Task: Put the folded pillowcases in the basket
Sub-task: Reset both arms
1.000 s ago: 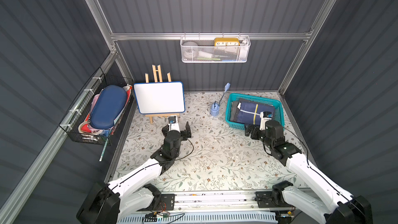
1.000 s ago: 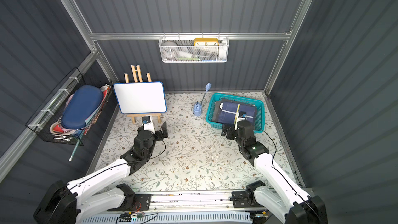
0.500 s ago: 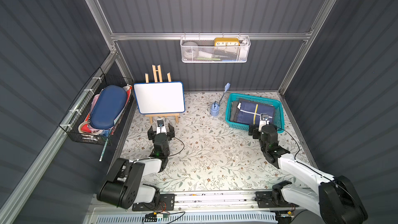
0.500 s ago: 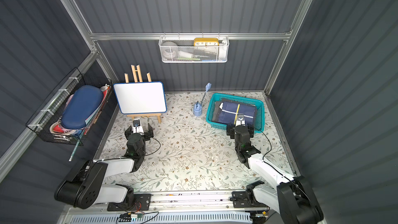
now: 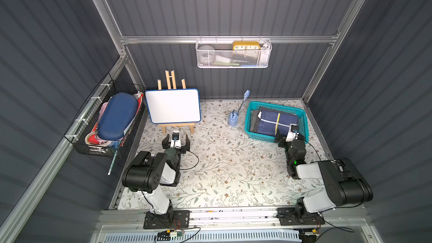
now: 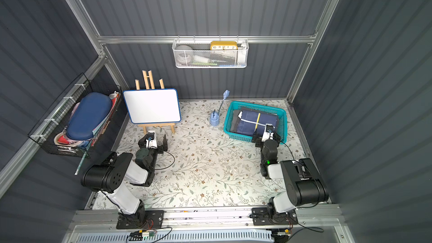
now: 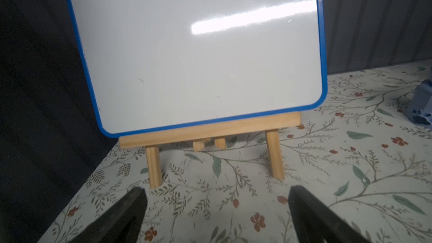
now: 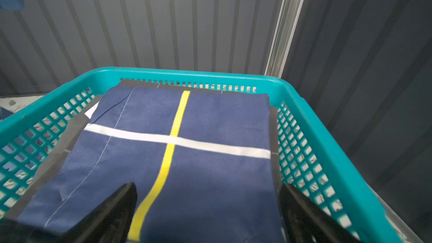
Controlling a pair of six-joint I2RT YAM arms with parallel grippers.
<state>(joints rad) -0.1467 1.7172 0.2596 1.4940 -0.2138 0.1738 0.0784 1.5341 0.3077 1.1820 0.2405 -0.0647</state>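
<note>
The teal basket (image 5: 278,106) (image 6: 257,105) (image 8: 187,73) stands at the back right of the table. Inside it lies the folded pillowcase (image 5: 268,125) (image 6: 247,122) (image 8: 198,125), navy with a white and a yellow stripe, flat on darker grey cloth. My right gripper (image 5: 290,137) (image 6: 266,136) (image 8: 208,187) hovers open at the basket's near edge, its fingers spread over the pillowcase's near end and holding nothing. My left gripper (image 5: 176,140) (image 6: 152,141) (image 7: 216,190) is open and empty over the floral table, just in front of the easel.
A blue-framed whiteboard (image 5: 173,109) on a wooden easel (image 7: 210,132) stands at the back left. A small blue holder with a brush (image 5: 233,120) sits left of the basket. A black wire basket (image 5: 105,122) hangs on the left wall, a white mesh basket (image 5: 233,53) on the back wall.
Both arms have come down lower over the table. The left gripper has shifted left to the front of the easel. Both grippers stay open, and the pillowcase has not moved.
</note>
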